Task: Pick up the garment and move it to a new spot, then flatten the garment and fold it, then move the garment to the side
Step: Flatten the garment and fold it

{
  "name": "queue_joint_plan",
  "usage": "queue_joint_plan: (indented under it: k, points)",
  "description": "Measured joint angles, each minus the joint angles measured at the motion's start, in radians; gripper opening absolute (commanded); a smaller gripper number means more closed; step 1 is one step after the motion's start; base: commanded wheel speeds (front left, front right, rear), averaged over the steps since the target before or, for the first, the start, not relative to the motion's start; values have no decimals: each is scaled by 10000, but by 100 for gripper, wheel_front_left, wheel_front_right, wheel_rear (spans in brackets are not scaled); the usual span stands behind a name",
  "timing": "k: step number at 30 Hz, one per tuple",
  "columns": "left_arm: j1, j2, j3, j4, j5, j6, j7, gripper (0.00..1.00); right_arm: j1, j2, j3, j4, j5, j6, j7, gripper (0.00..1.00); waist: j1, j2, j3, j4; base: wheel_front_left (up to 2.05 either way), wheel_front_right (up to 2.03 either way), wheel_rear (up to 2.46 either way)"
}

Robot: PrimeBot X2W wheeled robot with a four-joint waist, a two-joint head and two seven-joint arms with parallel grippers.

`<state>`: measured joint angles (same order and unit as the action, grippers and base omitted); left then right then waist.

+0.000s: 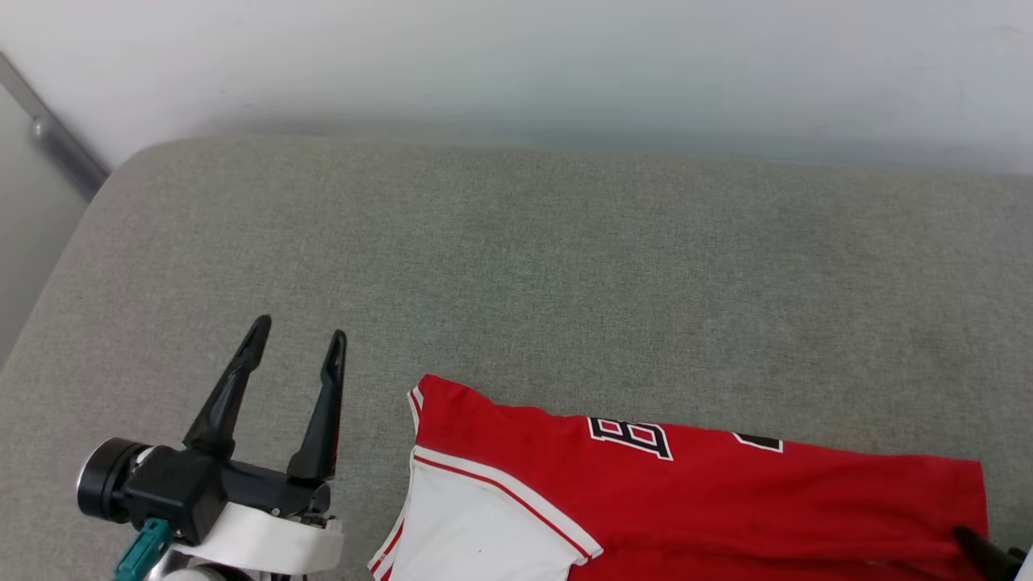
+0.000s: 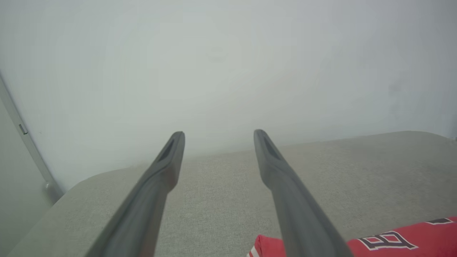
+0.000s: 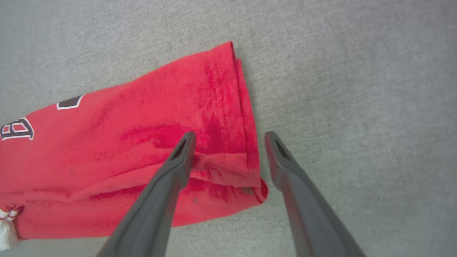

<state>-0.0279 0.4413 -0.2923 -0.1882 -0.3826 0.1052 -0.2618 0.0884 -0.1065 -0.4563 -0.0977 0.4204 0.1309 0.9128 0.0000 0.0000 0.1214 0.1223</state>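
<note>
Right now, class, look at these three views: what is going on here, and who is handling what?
A two-armed robot is working on a red and white garment lying doubled over on a grey padded surface. Its right gripper is open at the garment's hem corner, gripping nothing. Its left gripper is open and empty, raised off to the left of the garment.
</note>
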Motion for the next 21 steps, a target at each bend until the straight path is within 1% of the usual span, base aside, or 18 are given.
queue_joint_plan:
  k: [3, 6, 9, 14, 18, 19, 20, 21]
  points:
    - [3, -424, 305, 44, 514, -472, -12, 100, -99, 165, -155, 575, -284, -2, -167, 100, 0, 0, 157, 65, 0, 0, 0]
    - [27, -777, 619, 173, 884, -836, -12, 100, -166, 255, -217, 1154, -533, 0, -405, 100, 0, 0, 290, 133, 0, 0, 0]
    - [93, -1089, 959, 244, 1149, -1187, -12, 100, -262, 278, -167, 1557, -477, -2, -598, 100, 0, 0, 383, 197, 0, 0, 0]
    - [295, -1496, 1446, 435, 1542, -1605, -12, 100, -267, 151, 169, 1868, -56, -29, -777, 100, 0, 0, 470, 264, 0, 0, 0]
    - [338, -1812, 1636, 568, 1797, -1860, -12, 100, -246, 59, 431, 2017, 127, -75, -945, 100, 0, 0, 462, 312, 0, 0, 0]
    - [350, -1873, 1674, 616, 1847, -1931, -12, 100, -229, -6, 554, 2029, 205, -77, -961, 84, -1, 0, 447, 319, 0, 0, 0]
    - [360, -1935, 1705, 654, 1887, -1967, -12, 100, -213, -63, 683, 2042, 299, -77, -1034, 37, 0, 0, 428, 324, 0, 0, 0]
    - [369, -1990, 1741, 686, 1931, -2023, -12, 100, -202, -65, 750, 2054, 376, -77, -1097, 0, 0, 0, 406, 323, 0, 0, 0]
